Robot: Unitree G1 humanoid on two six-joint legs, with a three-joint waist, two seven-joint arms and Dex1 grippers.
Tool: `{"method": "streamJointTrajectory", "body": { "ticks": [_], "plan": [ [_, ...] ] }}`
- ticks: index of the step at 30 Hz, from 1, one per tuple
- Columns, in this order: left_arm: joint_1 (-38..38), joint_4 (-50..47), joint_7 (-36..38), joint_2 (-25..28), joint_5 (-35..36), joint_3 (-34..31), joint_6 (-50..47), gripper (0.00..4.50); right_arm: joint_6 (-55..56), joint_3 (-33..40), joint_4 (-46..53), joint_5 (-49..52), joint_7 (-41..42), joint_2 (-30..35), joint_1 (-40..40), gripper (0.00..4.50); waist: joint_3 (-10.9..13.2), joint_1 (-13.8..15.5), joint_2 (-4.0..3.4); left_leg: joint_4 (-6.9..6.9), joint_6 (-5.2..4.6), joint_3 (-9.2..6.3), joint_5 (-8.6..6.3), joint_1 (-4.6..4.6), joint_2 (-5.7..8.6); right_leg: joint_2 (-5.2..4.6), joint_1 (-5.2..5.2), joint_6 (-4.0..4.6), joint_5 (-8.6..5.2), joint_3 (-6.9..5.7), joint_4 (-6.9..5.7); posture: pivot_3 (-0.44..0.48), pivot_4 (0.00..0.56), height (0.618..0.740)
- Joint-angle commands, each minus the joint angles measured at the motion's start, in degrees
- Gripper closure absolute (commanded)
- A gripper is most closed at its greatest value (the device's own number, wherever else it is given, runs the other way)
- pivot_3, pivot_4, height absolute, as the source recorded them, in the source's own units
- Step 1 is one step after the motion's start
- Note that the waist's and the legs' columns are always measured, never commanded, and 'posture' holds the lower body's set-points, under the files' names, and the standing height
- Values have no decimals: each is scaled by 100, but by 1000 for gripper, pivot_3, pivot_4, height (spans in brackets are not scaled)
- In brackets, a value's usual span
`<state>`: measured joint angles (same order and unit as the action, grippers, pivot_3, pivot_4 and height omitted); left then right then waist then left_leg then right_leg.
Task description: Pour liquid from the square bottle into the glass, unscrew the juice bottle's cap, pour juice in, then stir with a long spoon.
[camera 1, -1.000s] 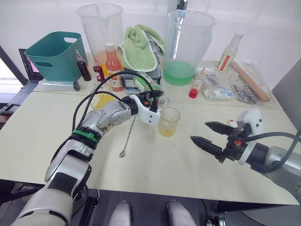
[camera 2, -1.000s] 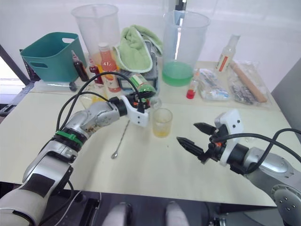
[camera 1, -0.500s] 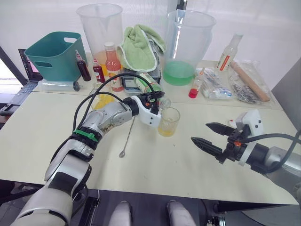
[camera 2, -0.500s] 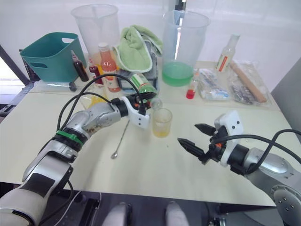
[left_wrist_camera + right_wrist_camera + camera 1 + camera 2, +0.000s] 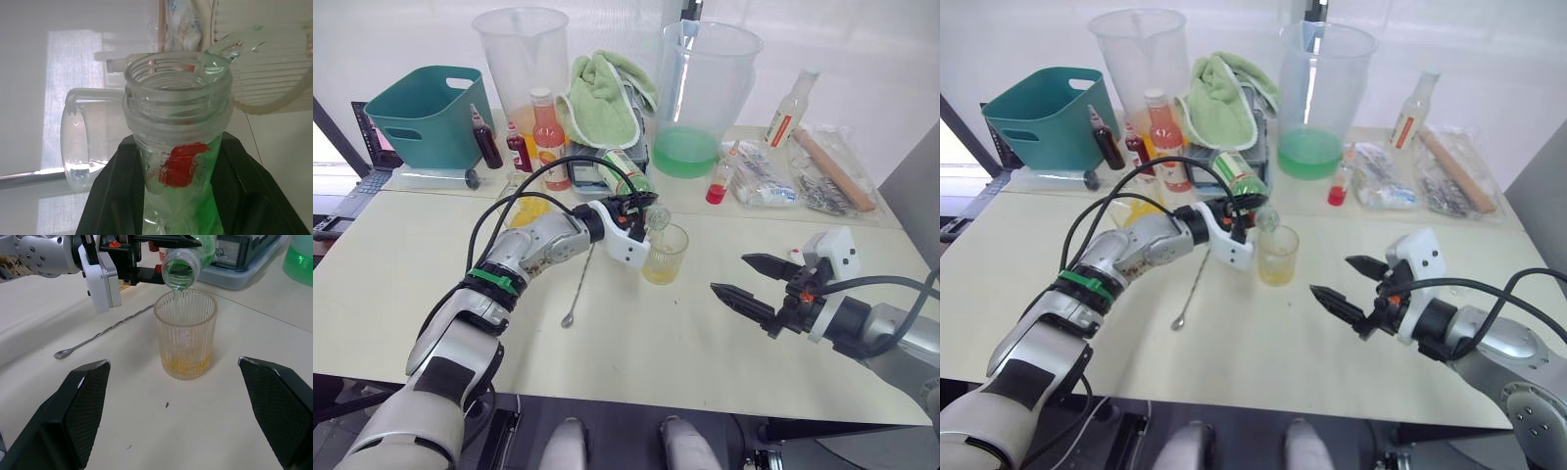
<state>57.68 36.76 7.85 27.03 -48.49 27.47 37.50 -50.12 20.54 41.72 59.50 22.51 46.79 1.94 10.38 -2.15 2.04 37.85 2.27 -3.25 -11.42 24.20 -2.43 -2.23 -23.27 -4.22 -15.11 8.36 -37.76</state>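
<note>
The left gripper [image 5: 641, 208] is clamped around the juice bottle [image 5: 628, 178], tipped well over with its open mouth just above the rim of the glass [image 5: 664, 254], and a thin green stream is falling in. The glass stands near the middle of the tabletop [image 5: 636, 343] with a shallow layer of yellow-orange liquid at the bottom. Through the left wrist view, the bottle's threaded neck [image 5: 177, 83] is bare and pale green liquid sits lower in the body between the black fingers [image 5: 110, 196].

The long spoon [image 5: 579, 284] lies flat on the tabletop just to the left of the glass, bowl end toward the near edge. The square bottle [image 5: 526, 210] sits behind the left forearm, yellow liquid inside.

The right gripper [image 5: 756, 281] hovers over the right side of the tabletop, fingers spread wide with nothing between them.

Along the far edge: a big jug [image 5: 705, 88] with green liquid at its bottom, a second jug [image 5: 522, 59], and a teal bin [image 5: 429, 116] toward the far left corner.
</note>
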Motion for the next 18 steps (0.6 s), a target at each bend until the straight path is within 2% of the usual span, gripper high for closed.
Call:
{"method": "streamJointTrajectory", "body": {
  "ticks": [1, 11, 18],
  "plan": [
    [266, -311, -218, 34, -6, -64, 42, 3044, 135, 39, 90, -4, 23, 5, 76, 57, 0, -1, 0, 0, 0, 0, 0, 0, 0, 0, 0, 0, 0, 0, 0, 0, 150, 727],
    [291, -320, -233, 56, -9, -57, 35, 3044, 138, 42, 99, -26, 40, 2, 49, 57, 0, 0, 0, 0, 0, 0, 0, 0, 0, 0, 0, 0, 0, 0, 0, 0, 150, 727],
    [272, -262, 166, -50, 469, -180, -44, 3044, 122, 34, 81, 3, 43, -3, 67, 57, 0, 0, 0, 0, 0, 0, 0, 0, 0, 0, 0, 0, 0, 0, 0, 0, 150, 727]
  ]
}}
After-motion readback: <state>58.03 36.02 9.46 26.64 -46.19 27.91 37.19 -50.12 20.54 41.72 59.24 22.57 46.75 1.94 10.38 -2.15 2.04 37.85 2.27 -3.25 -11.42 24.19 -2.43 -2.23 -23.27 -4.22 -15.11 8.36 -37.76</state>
